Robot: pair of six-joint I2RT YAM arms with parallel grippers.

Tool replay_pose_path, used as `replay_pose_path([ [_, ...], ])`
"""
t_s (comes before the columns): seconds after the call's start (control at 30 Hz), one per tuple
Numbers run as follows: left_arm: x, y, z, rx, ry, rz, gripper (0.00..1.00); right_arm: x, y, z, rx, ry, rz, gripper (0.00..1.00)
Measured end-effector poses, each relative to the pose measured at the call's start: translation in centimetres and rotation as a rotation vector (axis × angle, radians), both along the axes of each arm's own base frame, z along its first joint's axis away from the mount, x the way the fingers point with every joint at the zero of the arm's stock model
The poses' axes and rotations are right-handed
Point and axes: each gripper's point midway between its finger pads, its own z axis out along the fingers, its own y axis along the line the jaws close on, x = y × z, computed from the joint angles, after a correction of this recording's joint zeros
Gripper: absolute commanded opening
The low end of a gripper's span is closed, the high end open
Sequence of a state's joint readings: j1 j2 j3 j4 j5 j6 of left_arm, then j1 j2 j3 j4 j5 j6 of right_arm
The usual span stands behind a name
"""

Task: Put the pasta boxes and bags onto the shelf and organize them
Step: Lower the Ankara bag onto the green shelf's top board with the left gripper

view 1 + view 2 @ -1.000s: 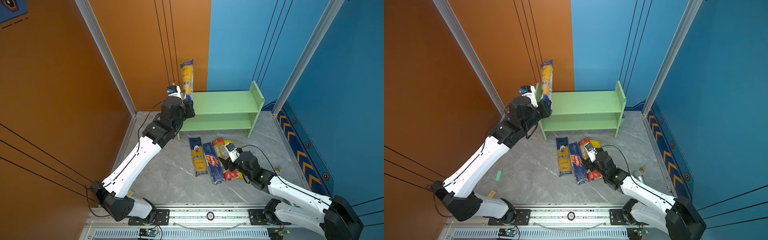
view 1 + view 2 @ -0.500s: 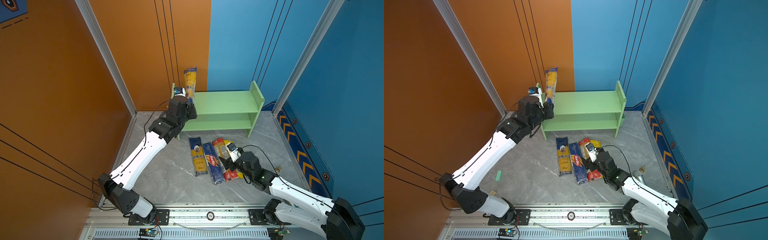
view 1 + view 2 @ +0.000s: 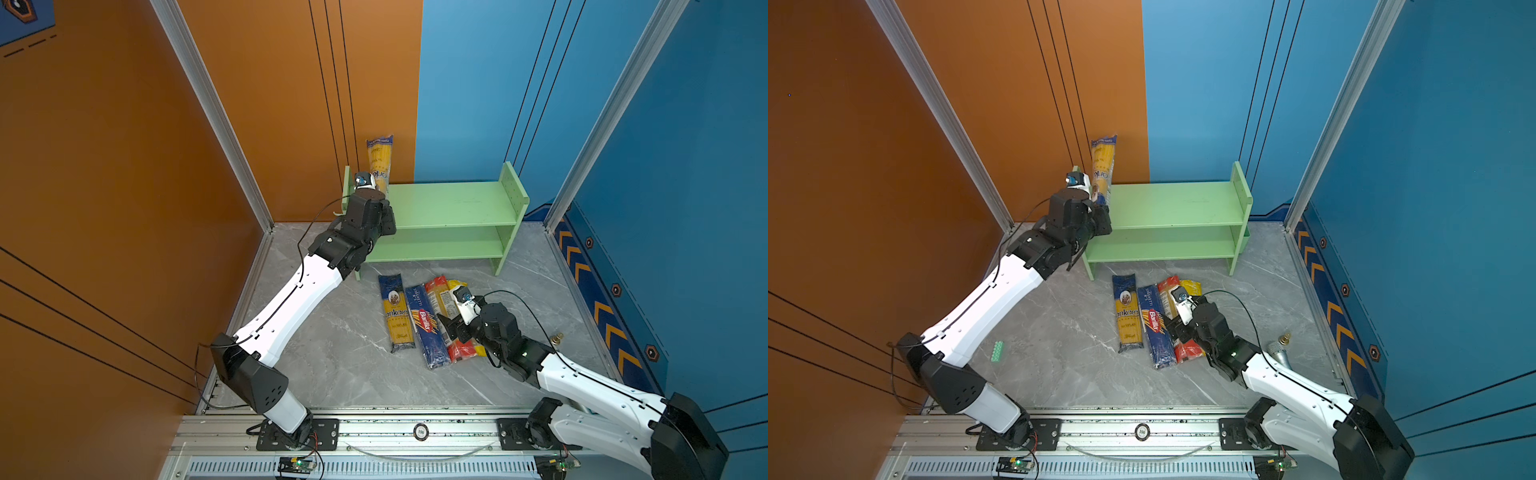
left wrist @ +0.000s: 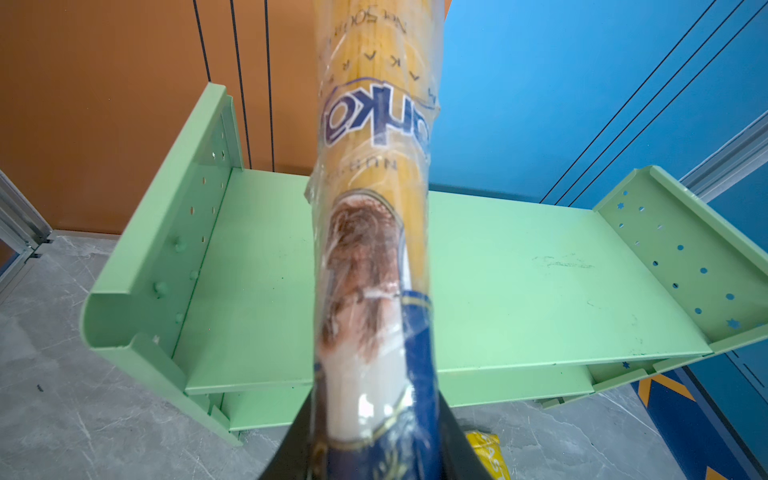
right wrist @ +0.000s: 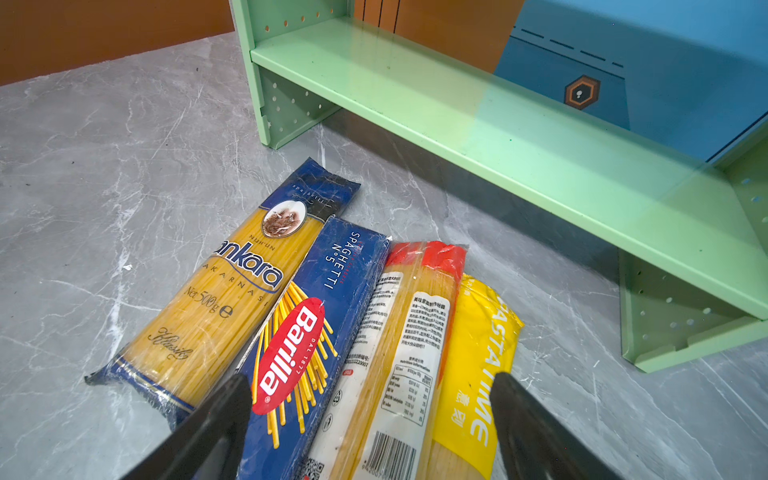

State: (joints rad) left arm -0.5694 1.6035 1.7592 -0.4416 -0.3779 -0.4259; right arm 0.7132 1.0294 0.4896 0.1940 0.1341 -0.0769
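My left gripper (image 3: 377, 194) (image 4: 374, 451) is shut on the lower end of a navy-and-yellow pasta bag (image 3: 380, 160) (image 3: 1102, 164) (image 4: 374, 187). The bag stands upright over the left end of the top tier of the green shelf (image 3: 453, 203) (image 3: 1177, 203) (image 4: 519, 291). On the floor in front of the shelf lie a second navy-and-yellow bag (image 3: 397, 318) (image 5: 224, 299), a navy Barilla box (image 3: 427, 328) (image 5: 316, 324), a red-ended bag (image 3: 440, 291) (image 5: 411, 332) and a yellow-ended bag (image 5: 482, 353). My right gripper (image 3: 456, 328) (image 5: 370, 390) hovers open above them, its jaws spanning the Barilla, red-ended and yellow-ended packets.
A silver microphone (image 3: 1279, 353) lies on the floor to the right of my right arm. A small green block (image 3: 996, 351) lies at the left near my left arm. Orange and blue walls close in behind and beside the shelf (image 5: 498, 137).
My left arm has reached further toward the shelf, carrying the upright bag lower and closer to the top tier's left end. The right arm and the floor packets have stayed put.
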Motion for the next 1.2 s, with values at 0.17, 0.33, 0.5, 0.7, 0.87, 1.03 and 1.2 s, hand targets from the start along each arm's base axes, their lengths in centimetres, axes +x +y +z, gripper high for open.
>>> replay_pose_path([
  [0.17, 1.0, -0.5, -0.9, 0.025, 0.015, 0.000, 0.00, 0.1, -0.1, -0.1, -0.002, 0.002, -0.003, 0.87],
  [0.33, 1.8, -0.8, -1.2, 0.036, 0.017, 0.007, 0.00, 0.9, -1.2, -0.8, -0.011, 0.015, -0.043, 0.87],
  [0.5, 2.2, -0.4, -1.4, 0.043, 0.023, 0.020, 0.00, 1.2, -1.5, -1.3, -0.014, 0.025, -0.049, 0.87],
  [0.7, 3.3, 0.0, -1.7, 0.056, 0.026, 0.041, 0.00, 1.3, -1.4, -1.2, -0.005, 0.021, -0.045, 0.87],
  [0.87, 3.8, 0.1, -2.8, 0.074, 0.050, 0.046, 0.00, 1.3, -1.5, -1.4, -0.002, 0.021, -0.046, 0.87],
  [1.03, 3.8, 0.2, -3.4, 0.090, 0.066, 0.046, 0.00, 1.4, -1.9, -1.7, -0.005, 0.024, -0.055, 0.88],
  [1.2, 4.3, 0.4, -3.9, 0.096, 0.076, 0.053, 0.00, 1.3, -1.9, -1.5, -0.001, 0.020, -0.055, 0.88],
])
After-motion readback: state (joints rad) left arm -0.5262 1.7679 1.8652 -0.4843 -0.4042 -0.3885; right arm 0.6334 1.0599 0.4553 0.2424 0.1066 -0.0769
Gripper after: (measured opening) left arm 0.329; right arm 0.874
